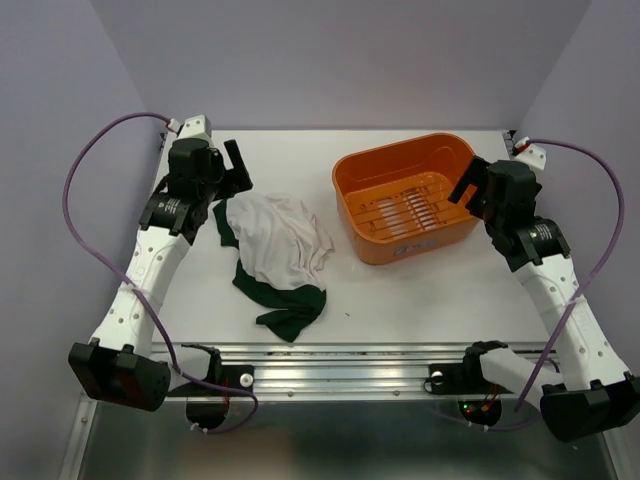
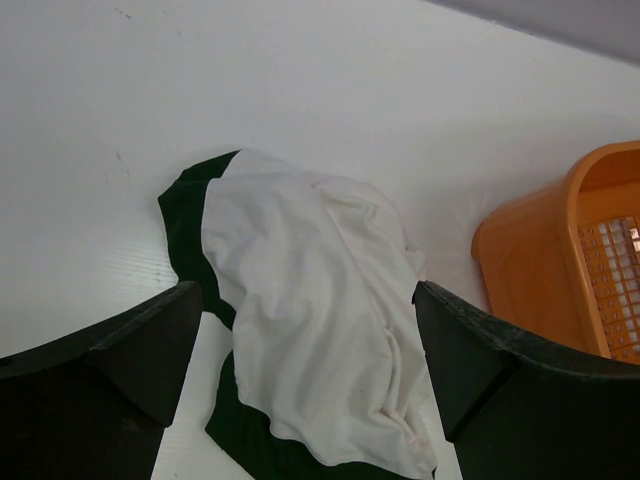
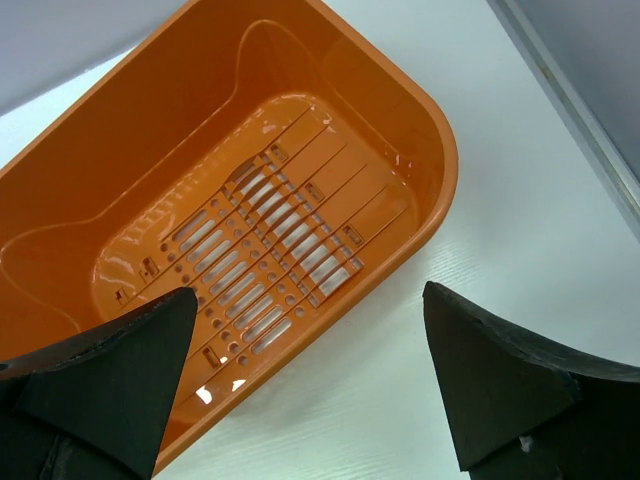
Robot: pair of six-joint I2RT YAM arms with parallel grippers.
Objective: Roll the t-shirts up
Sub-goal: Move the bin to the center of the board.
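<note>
T-shirt, white with dark green sleeves and neckline, lies in a crumpled heap left of centre on the white table in the overhead view. Its body is bunched and folded over itself, and one green sleeve trails toward the lower edge of the frame. No part of it is laid flat and no roll has been started, so the job looks to be at its very beginning.

The left hand hangs at the upper left of the overhead frame, just beyond the shirt's top edge. Its fingers are spread wide and hold nothing. In its own wrist view the cloth fills the space between and beyond the two dark fingers, apparently below them rather than touching.

The right hand sits at the upper right, over the right rim of an orange basket. It too is spread and empty. The basket's slotted floor is bare in the right wrist view.

Only one T-shirt can be seen. By the look of things everything remains to be done: the cloth must be pulled out flat, likely folded narrow, then rolled. Whether the finished roll belongs in the basket is a guess.
</note>
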